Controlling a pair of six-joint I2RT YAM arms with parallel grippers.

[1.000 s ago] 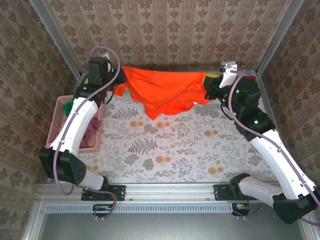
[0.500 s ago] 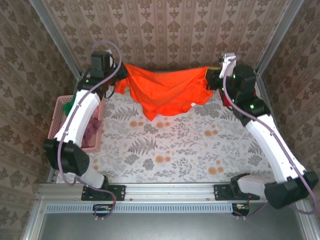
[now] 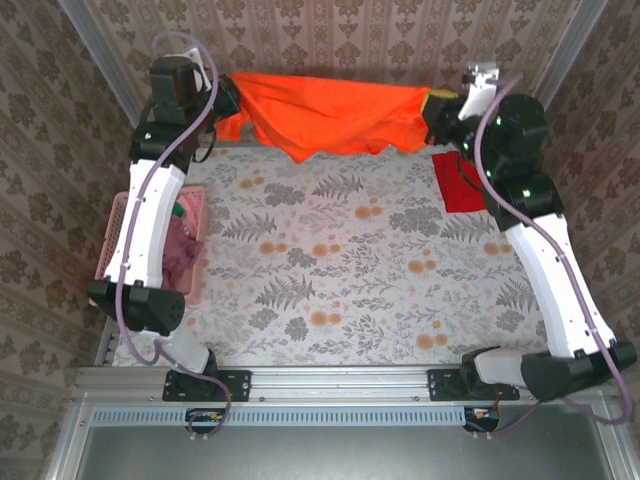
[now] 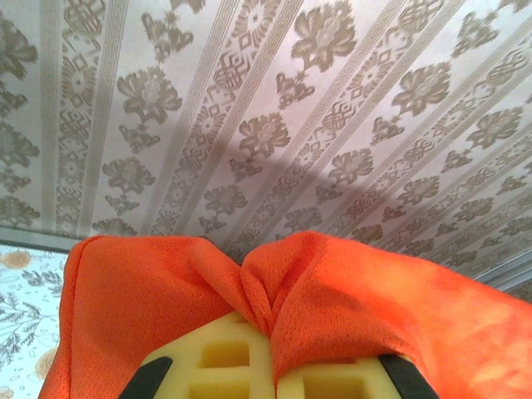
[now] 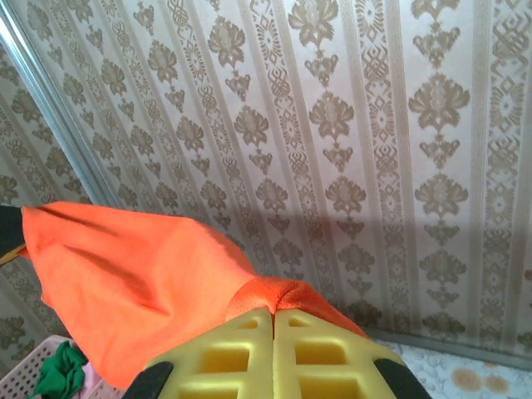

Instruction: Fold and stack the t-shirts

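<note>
A bright orange t-shirt point(image 3: 330, 118) hangs stretched in the air at the back of the table, held at both ends. My left gripper point(image 3: 228, 100) is shut on its left edge; in the left wrist view the orange cloth point(image 4: 349, 299) bunches between the yellow pads point(image 4: 224, 357). My right gripper point(image 3: 432, 108) is shut on its right edge, with the cloth point(image 5: 133, 283) pinched at the yellow fingertips point(image 5: 249, 349). A deeper red shirt point(image 3: 458, 182) lies folded on the table at the right. Green point(image 3: 178, 210) and mauve point(image 3: 180, 250) shirts sit in the basket.
The pink lattice basket point(image 3: 192, 280) stands at the table's left edge, beside the left arm. Patterned walls close in the back and sides. The floral table top point(image 3: 330, 270) lies below the hanging shirt. The basket corner with green cloth point(image 5: 58, 370) appears low in the right wrist view.
Both arms have risen and moved back, lifting the orange shirt off the table and pulling it taut. The red shirt at the right has come into view.
</note>
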